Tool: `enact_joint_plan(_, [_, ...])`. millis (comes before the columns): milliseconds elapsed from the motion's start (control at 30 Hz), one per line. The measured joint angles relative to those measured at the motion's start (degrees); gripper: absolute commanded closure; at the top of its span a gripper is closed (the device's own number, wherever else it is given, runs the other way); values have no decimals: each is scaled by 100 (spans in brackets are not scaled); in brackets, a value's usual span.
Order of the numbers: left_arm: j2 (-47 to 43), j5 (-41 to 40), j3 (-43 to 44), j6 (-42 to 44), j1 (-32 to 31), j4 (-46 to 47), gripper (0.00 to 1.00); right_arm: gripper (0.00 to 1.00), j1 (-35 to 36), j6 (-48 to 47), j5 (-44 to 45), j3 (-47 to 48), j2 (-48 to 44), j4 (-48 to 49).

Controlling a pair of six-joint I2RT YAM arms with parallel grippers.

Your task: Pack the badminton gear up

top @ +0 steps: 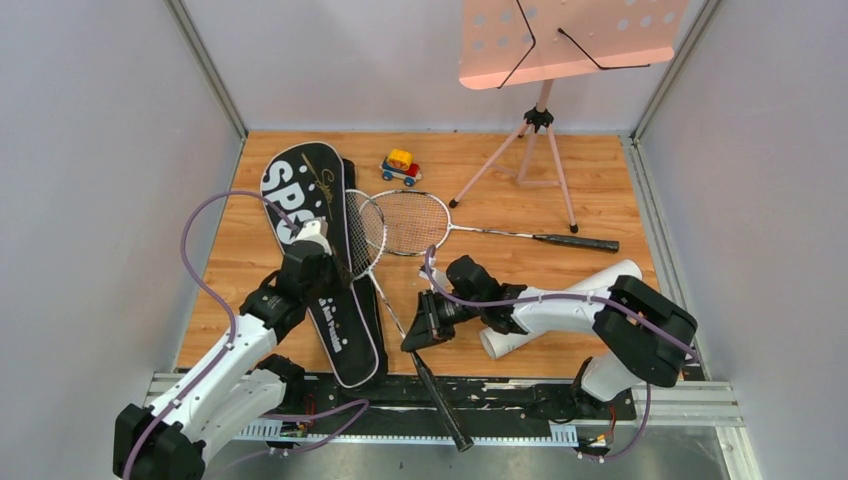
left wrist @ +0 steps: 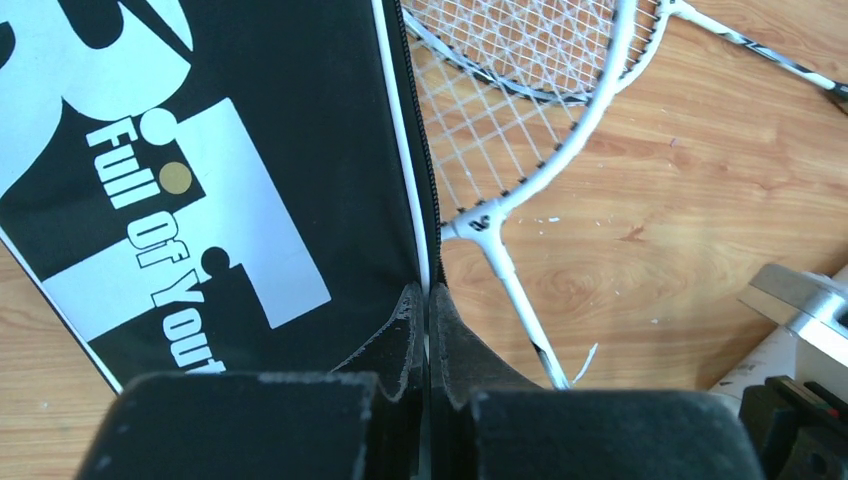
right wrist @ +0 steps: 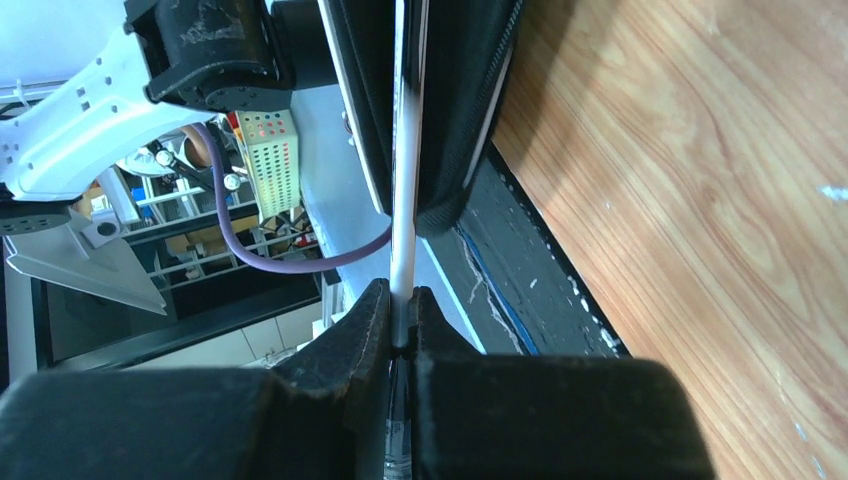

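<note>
Left arm base is nearest, arm stretched forward, left gripper low over the long black bag. Right arm folded leftward, right gripper on the racket shaft; white tube under its forearm on the wood worktop.
Left wrist: fingers pressed together at the bag's zip edge, pinch unclear.
Right wrist: fingers clamped on the thin white shaft.

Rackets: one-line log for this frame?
left gripper shut on bag edge | right gripper shut on racket shaft | second racket lying free
</note>
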Motion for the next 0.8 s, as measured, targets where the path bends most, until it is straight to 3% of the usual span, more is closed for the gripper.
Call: enact_joint_plan(800, [-1349, 1051, -459, -304, 0, -33, 100, 100, -507, -1001, -188, 1766, 1464, -352])
